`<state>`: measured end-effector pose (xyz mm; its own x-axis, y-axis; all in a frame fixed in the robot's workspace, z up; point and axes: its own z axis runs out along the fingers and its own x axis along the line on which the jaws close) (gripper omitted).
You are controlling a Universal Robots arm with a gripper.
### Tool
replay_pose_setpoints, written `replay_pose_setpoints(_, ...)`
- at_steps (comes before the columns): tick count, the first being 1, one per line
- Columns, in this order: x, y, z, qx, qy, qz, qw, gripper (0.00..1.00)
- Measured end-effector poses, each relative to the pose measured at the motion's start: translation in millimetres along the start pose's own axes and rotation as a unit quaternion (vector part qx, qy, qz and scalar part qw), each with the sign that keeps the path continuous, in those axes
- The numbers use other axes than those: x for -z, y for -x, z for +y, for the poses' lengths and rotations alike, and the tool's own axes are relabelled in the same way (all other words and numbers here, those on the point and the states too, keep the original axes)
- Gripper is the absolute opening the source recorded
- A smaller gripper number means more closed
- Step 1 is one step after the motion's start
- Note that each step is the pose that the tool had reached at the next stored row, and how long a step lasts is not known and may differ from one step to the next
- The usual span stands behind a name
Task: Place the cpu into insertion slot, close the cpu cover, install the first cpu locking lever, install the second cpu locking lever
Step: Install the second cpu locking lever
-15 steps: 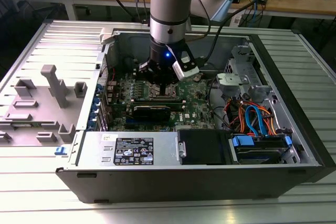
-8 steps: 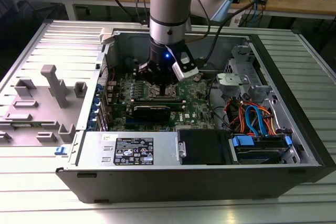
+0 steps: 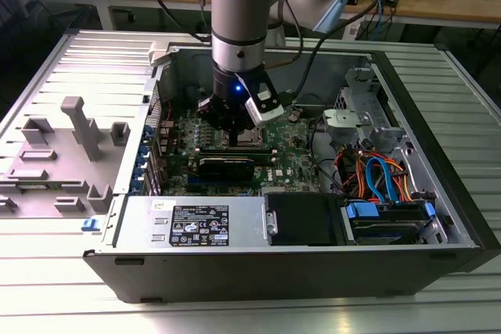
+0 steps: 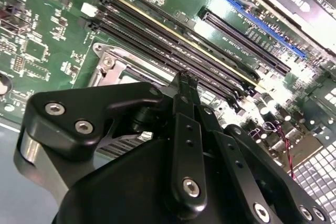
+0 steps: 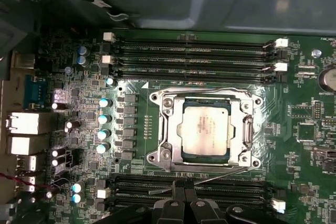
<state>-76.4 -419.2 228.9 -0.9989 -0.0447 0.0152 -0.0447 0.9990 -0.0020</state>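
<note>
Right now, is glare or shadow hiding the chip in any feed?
In the first wrist view the chip is evenly lit and readable, with mild shine on the metal cover. In the second wrist view the gripper blocks the socket, with bright glare on the board beside it. In the exterior view the arm shades it.

The cpu (image 5: 206, 130) sits in the insertion slot (image 5: 167, 109), framed by the cpu cover (image 5: 248, 129); the hand (image 5: 181, 192) hovers beside it.

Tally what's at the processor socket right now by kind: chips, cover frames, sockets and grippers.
cpu: 1
cpu cover: 1
insertion slot: 1
gripper: 1
Total: 4
</note>
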Motion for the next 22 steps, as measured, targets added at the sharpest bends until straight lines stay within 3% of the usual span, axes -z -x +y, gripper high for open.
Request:
replay_pose_setpoints(3, -4.0, -0.8, 0.0, 0.001, 0.0018, -0.0001, 1.0000, 0.11)
replay_pose_setpoints(7, -9.7, -4.4, 0.2, 0.004, 0.0105, -0.0005, 0.9999, 0.11)
replay_pose_setpoints(22, -18.9, -18.6, 0.9, 0.014, 0.0182, -0.0008, 0.9997, 0.11)
